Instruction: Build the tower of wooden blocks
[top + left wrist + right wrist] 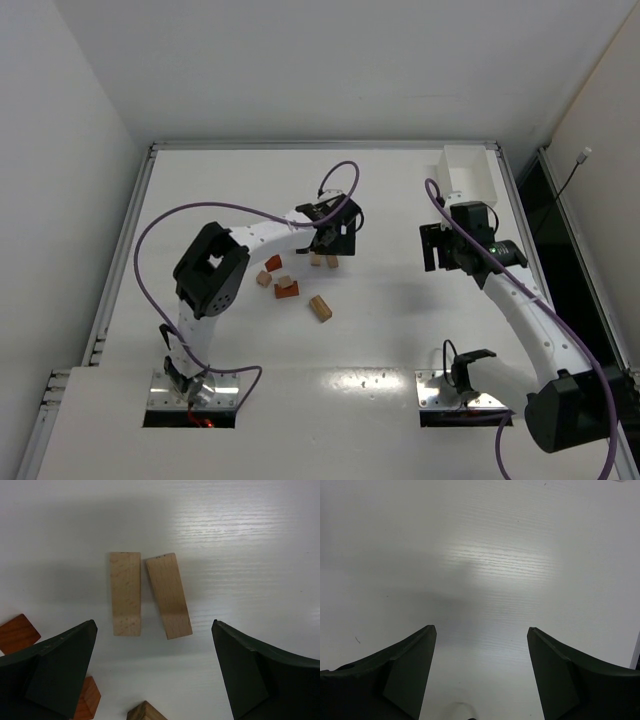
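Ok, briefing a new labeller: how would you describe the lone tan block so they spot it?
Find the left gripper, over two pale blocks. Toward the arm bases from there, right of the reddish blocks, lies the lone tan block. It lies apart from the rest, diagonal, darker than the pale pair.

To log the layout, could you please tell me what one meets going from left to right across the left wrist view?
Left-hand finger → straight pale wooden block → slanted pale wooden block → right-hand finger.
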Controlling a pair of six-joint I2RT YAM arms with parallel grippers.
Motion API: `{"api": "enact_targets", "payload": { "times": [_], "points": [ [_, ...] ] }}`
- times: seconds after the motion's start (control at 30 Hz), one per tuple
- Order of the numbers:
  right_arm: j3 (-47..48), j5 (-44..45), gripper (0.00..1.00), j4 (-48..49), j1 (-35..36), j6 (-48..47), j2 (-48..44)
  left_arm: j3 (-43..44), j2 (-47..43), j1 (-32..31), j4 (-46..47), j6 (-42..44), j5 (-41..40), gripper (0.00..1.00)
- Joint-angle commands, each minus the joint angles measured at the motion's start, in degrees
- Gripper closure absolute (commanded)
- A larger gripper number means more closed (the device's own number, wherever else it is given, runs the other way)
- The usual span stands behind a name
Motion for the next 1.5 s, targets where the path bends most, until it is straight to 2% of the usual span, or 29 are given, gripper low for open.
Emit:
{"api": "enact_targets", "payload": {
  "times": [0.0, 0.47, 0.8, 1.47],
  "points": [
    [0.0, -0.2, 0.30, 0.9, -0.3, -0.3, -1.1, 0.5, 1.7, 0.1, -0.8, -2.1, -0.1, 0.01],
    [0.0, -1.8, 0.30, 0.9, -0.3, 0.2, -0.5, 3.8, 6.8, 0.7, -1.3, -2.2, 1.4, 0.01],
    [0.0, -2.4, 0.30, 1.5, -0.8, 0.2, 0.5, 4.3, 7.9, 1.2, -0.8, -2.2, 0.9, 0.18],
    [-0.5, -4.5, 0.30, 2.0, -1.3, 0.8, 1.0, 3.7, 8.4, 4.0, 0.3, 0.5, 1.1, 0.43]
  ]
}}
